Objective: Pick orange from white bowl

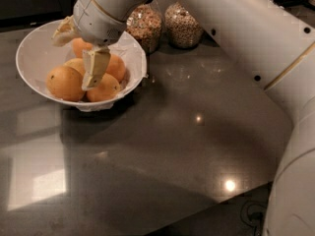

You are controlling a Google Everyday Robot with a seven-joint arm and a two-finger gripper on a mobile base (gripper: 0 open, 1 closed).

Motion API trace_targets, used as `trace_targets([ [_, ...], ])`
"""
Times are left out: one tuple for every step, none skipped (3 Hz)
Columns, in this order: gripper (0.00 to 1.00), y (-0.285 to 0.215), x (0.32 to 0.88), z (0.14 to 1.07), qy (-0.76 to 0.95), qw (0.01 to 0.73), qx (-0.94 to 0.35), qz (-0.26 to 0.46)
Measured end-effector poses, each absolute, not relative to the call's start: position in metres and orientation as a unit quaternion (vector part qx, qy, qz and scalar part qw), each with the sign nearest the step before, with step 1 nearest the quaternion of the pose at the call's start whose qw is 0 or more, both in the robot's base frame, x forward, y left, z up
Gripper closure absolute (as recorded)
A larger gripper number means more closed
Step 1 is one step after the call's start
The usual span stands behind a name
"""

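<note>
The white bowl (34, 53) stands at the back left of a dark counter and holds several oranges on a crinkled white lining. The orange (64, 82), the largest, lies at the bowl's front left with a small dark speck on its left side. My gripper (73, 63) hangs over the middle of the bowl and is open. One pale finger (94, 68) points down between the largest orange and a smaller orange (104, 88). The other finger (63, 32) sticks out to the left above the back oranges. It holds nothing.
Two glass jars of grains (145, 26) (183, 23) stand just behind and right of the bowl. My white arm (256, 38) crosses the upper right and runs down the right edge. The counter's front edge (231, 200) cuts across the lower right.
</note>
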State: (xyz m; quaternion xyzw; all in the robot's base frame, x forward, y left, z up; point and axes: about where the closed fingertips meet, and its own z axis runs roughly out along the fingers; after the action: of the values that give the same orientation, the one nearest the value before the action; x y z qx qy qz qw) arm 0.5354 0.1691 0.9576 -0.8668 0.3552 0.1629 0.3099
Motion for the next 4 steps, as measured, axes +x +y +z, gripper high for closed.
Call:
trace_targets([
  [0.26, 0.176, 0.536, 0.952, 0.335, 0.304, -0.876, 0.169],
  [0.27, 0.186, 0.537, 0.945, 0.318, 0.291, -0.884, 0.179],
  [0.27, 0.194, 0.539, 0.933, 0.306, 0.275, -0.891, 0.192],
  [0.28, 0.198, 0.543, 0.919, 0.304, 0.263, -0.893, 0.204],
])
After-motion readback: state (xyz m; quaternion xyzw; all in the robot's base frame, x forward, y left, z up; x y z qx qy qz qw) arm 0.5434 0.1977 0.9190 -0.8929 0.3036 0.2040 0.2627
